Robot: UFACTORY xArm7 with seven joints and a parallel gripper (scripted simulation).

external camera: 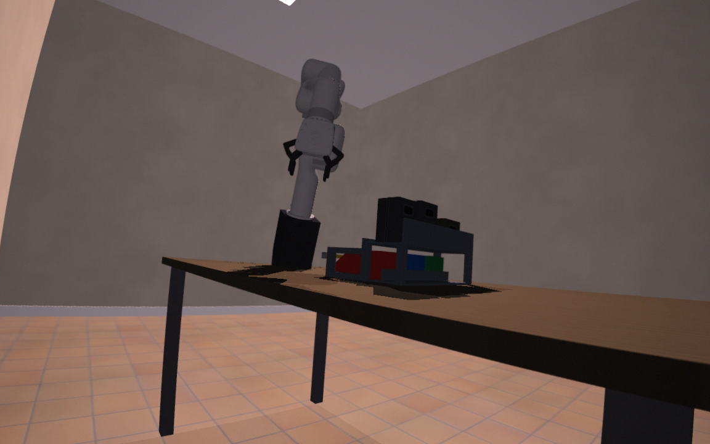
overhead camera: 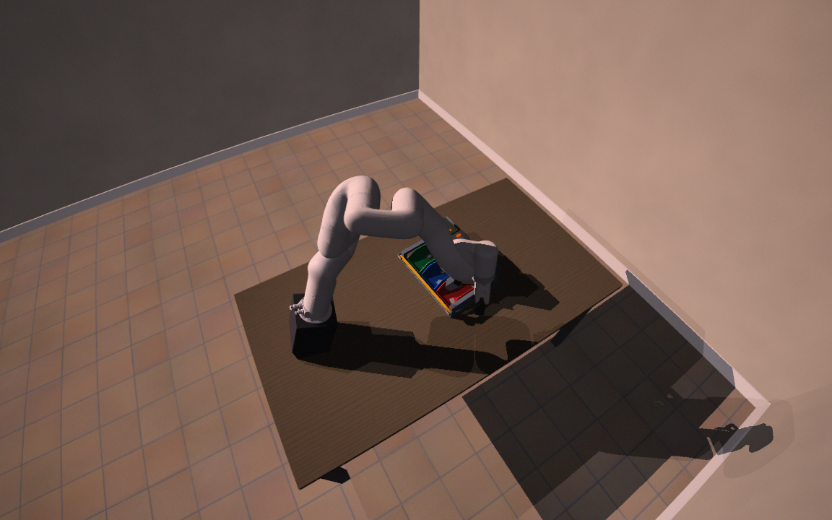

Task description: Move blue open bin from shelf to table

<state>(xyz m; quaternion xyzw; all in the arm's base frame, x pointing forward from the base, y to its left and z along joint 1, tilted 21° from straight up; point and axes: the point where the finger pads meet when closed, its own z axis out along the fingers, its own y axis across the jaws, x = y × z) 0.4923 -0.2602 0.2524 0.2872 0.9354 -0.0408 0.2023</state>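
The blue open bin [overhead camera: 435, 276] sits in the middle of a low dark shelf [external camera: 402, 253] on the table, between a green bin [overhead camera: 420, 256] and a red bin [overhead camera: 456, 294]. In the low side view the blue bin [external camera: 416, 262] shows through the shelf frame, with the red bin [external camera: 359, 264] and the green bin [external camera: 434, 263] beside it. My gripper [external camera: 313, 163] is open and empty, pointing down, high above the table and well above the shelf. In the overhead view the gripper [overhead camera: 478, 303] hangs near the red bin's end of the shelf, and the arm hides part of the bins.
Dark boxes [external camera: 407, 212] with orange marks stand on top of the shelf. The robot base [overhead camera: 312, 329] stands on the table to the left of the shelf. A wall runs close behind the table's far side.
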